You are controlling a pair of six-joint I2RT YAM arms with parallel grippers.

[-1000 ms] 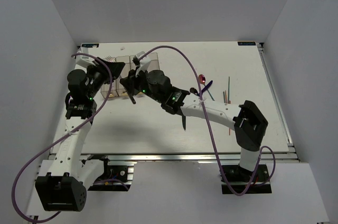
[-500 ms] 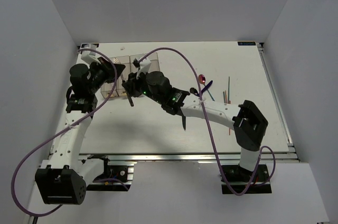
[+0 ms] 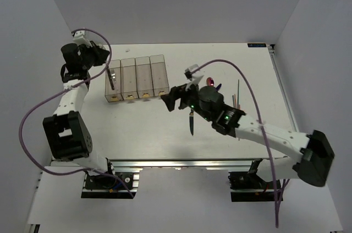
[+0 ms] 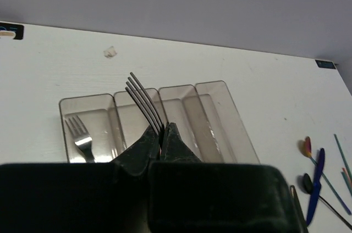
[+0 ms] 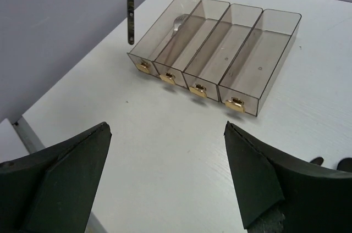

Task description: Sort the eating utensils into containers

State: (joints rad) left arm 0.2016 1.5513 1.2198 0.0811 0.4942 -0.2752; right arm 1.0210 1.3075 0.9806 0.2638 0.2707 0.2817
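Two forks are in view. One fork (image 4: 80, 134) lies in the leftmost of four clear bins (image 5: 250, 51) joined in a row, its tines toward the end away from the gold tabs (image 5: 234, 103). The other fork (image 4: 144, 101) is pinched between the left fingers (image 4: 142, 146), which are pressed together on it. In the left wrist view its tines stick up past the fingertips. In the right wrist view its handle hangs straight down, with its end close above the tab end of the leftmost bin and not touching it. I cannot tell whether it hangs over the bin or just beside its corner.

The left arm is raised at the far left of the tabletop (image 3: 143, 128). The right arm reaches across the middle. The right fingers (image 5: 66, 172) are spread wide with nothing between them, above bare tabletop in front of the bins and a little to their right.

The other utensils lie on the right half of the tabletop, well apart from the bins. A black knife (image 3: 191, 123) lies nearly under the right arm. Farther back, a pink-bowled spoon (image 4: 307, 148), a dark spoon (image 4: 307, 180) and a blue knife (image 4: 317, 181) lie close together, the dark spoon and the knife seeming to overlap. Thin chopsticks (image 3: 237, 94), orange and green, lie just to their right.
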